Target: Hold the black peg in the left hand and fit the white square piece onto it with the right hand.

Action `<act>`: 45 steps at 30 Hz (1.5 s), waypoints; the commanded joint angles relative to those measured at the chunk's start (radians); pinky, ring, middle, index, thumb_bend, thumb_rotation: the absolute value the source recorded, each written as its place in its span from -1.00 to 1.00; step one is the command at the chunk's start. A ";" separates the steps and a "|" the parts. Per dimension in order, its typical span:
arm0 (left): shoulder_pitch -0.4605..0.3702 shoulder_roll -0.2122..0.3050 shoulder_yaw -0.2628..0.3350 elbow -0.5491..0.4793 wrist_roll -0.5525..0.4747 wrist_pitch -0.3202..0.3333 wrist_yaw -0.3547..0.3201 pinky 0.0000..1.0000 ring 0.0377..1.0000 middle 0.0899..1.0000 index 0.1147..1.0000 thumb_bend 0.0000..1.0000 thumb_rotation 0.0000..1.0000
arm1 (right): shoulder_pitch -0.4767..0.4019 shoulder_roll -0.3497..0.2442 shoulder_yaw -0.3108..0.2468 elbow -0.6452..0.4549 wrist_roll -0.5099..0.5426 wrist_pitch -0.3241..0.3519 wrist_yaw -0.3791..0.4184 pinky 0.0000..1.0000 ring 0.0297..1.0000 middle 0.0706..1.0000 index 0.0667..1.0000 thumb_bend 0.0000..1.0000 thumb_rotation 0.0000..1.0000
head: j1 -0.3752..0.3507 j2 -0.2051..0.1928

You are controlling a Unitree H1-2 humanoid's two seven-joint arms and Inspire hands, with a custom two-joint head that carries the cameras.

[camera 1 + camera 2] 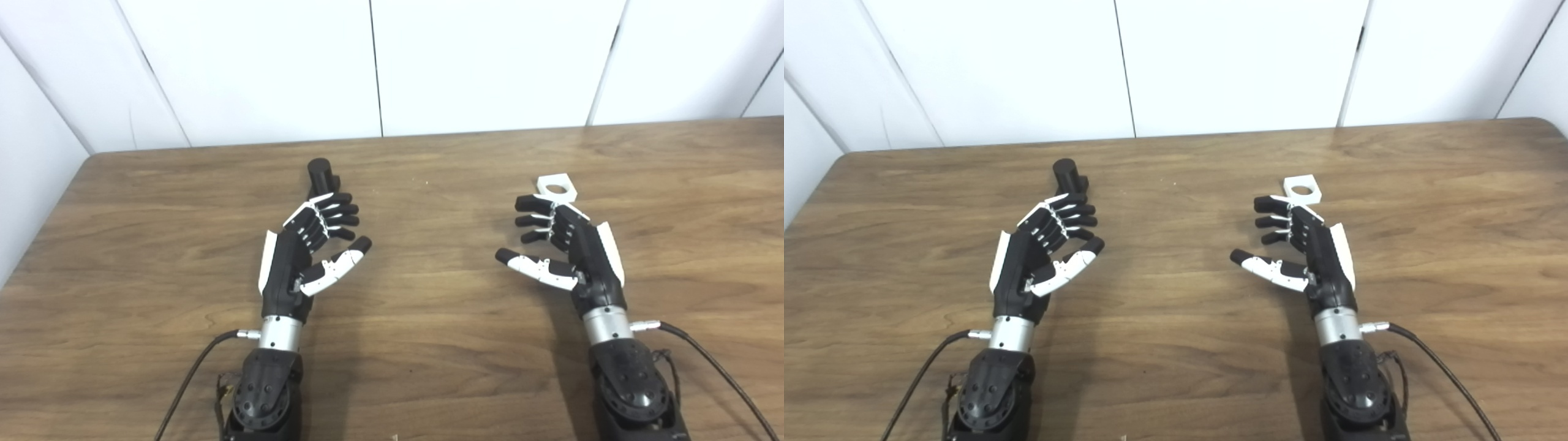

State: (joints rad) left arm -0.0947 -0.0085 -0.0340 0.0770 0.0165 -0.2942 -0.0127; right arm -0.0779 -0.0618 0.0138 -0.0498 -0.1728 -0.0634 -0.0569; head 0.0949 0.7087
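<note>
Two spread, empty hands: left hand before black peg; right hand before white square piece

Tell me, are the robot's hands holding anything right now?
No, nothing is held. The left hand and the right hand are both open, just short of the black peg and the white square piece on the table.

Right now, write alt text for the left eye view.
Two black-and-white robot hands, left hand and right hand, hover open and empty over a brown wooden table. A black cylindrical peg stands beyond the left; a white square piece with a round hole lies beyond the right.
</note>
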 commanded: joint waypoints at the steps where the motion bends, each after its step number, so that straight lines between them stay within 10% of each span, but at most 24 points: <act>1: 0.048 0.002 -0.003 0.075 0.007 -0.014 0.000 0.08 0.22 0.25 0.23 0.16 -0.86 | -0.029 0.002 0.002 -0.013 -0.001 -0.055 -0.008 0.09 0.30 0.38 0.32 0.33 -0.97 | 0.024 -0.003; 14: 0.034 -0.044 -0.029 0.118 0.025 -0.026 0.018 0.12 0.23 0.25 0.23 0.18 -0.94 | -0.021 -0.043 -0.038 -0.003 0.066 -0.068 0.016 0.06 0.26 0.39 0.34 0.30 -1.00 | 0.267 -0.040; 30: 0.031 -0.081 -0.010 0.061 0.221 0.027 0.163 0.10 0.25 0.27 0.20 0.25 -0.84 | -0.023 -0.058 -0.045 -0.024 0.041 -0.027 0.020 0.12 0.31 0.40 0.34 0.28 -1.00 | 0.282 -0.054; 45: -0.015 -0.079 -0.007 -0.085 0.532 0.435 0.302 0.24 0.39 0.40 0.24 0.39 -0.51 | -0.025 -0.054 -0.040 -0.043 0.051 0.001 0.023 0.12 0.31 0.40 0.33 0.27 -1.00 | 0.275 -0.054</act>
State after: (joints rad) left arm -0.0884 -0.1098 -0.0430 0.0020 0.4823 0.0973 0.2453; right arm -0.0781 -0.1141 -0.0245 -0.0584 -0.1222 -0.0484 -0.0340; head 0.3697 0.6535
